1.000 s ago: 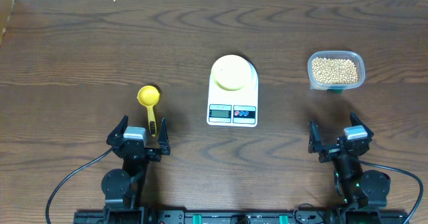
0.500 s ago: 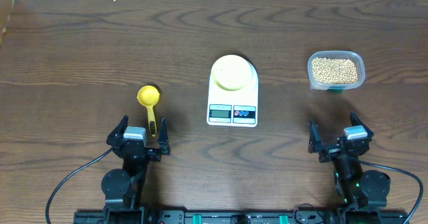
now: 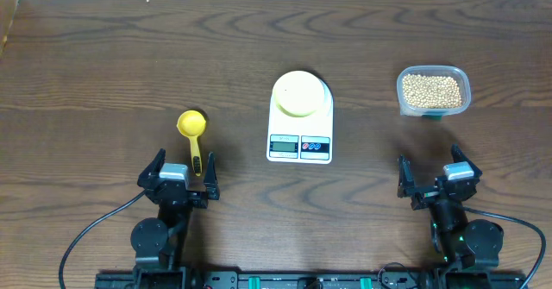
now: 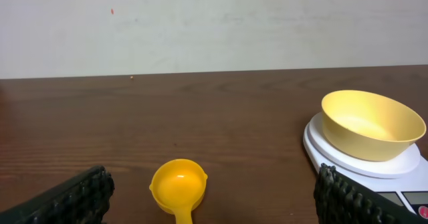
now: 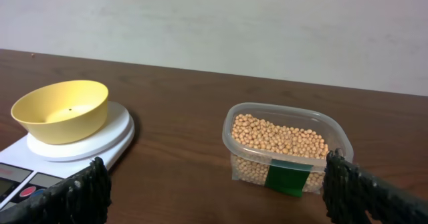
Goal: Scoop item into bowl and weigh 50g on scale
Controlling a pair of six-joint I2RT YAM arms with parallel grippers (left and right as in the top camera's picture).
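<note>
Left gripper [image 3: 184, 165] spread wide, right gripper [image 3: 431, 170] spread wide, dark wood-grain table [image 3: 103, 65], plain pale wall [image 4: 214, 23] behind

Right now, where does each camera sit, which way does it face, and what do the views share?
Overhead: above the table, looking straight down on scoop, scale, bowl and tub of beans; left tool and right tool, both open, at the bottom.
Left wrist: low, facing the far wall past the scoop; own fingers in the lower corners.
Right wrist: low, facing the wall past the tub; own fingers likewise.
Shared: both wrist views show the bowl on the scale.
</note>
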